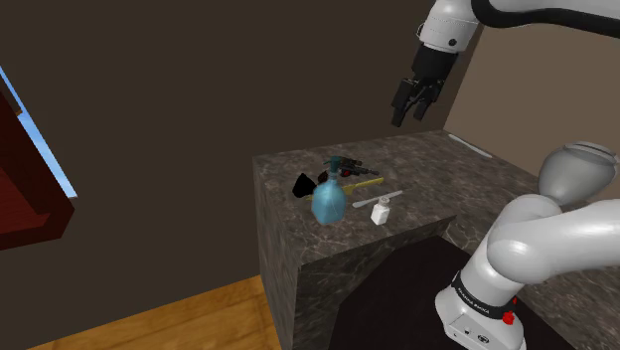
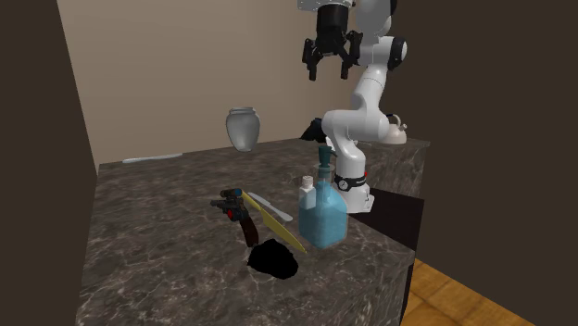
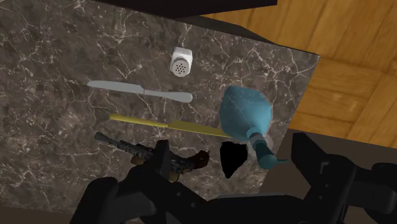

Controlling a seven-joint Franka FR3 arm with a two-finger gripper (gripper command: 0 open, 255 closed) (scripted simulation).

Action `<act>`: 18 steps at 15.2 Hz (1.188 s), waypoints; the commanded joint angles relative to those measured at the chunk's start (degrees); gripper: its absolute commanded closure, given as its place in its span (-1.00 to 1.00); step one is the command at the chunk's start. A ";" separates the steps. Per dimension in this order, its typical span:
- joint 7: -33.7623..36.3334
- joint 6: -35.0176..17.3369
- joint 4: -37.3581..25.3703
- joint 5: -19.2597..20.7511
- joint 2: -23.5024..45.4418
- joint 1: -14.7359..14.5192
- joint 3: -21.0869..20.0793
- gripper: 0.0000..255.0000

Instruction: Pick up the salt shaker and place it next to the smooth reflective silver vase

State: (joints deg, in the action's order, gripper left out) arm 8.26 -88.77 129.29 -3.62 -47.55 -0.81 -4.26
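The salt shaker (image 3: 181, 62) is a small white bottle with a perforated top, standing on the dark marble counter (image 1: 417, 164) beside a blue flask (image 1: 329, 202). It also shows as the salt shaker (image 1: 379, 212) near the counter's front edge, and half behind the flask as the salt shaker (image 2: 307, 190). The silver vase (image 2: 242, 128) stands at the counter's far side by the wall. My gripper (image 1: 412, 99) hangs high above the counter, open and holding nothing, as seen also from across as the gripper (image 2: 327, 60) and from the hand as the gripper (image 3: 234, 156).
Next to the shaker lie a butter knife (image 3: 140, 90), a yellow stick (image 3: 168, 125), a toy gun (image 3: 153, 154) and a black lump (image 2: 274, 259). A grey strip (image 2: 153, 159) lies near the wall. Wooden floor (image 1: 169, 318) runs below the counter's edge.
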 commanded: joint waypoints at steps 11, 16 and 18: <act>6.78 -15.46 20.51 0.83 -3.23 2.64 -4.00 -1.00; 10.59 -24.13 29.08 1.06 -2.06 4.04 -6.32 -1.00; 12.22 -27.93 32.15 1.16 -0.88 4.68 -7.35 -1.00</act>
State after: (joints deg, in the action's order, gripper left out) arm 19.69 -114.65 159.92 -2.60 -49.04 3.47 -11.15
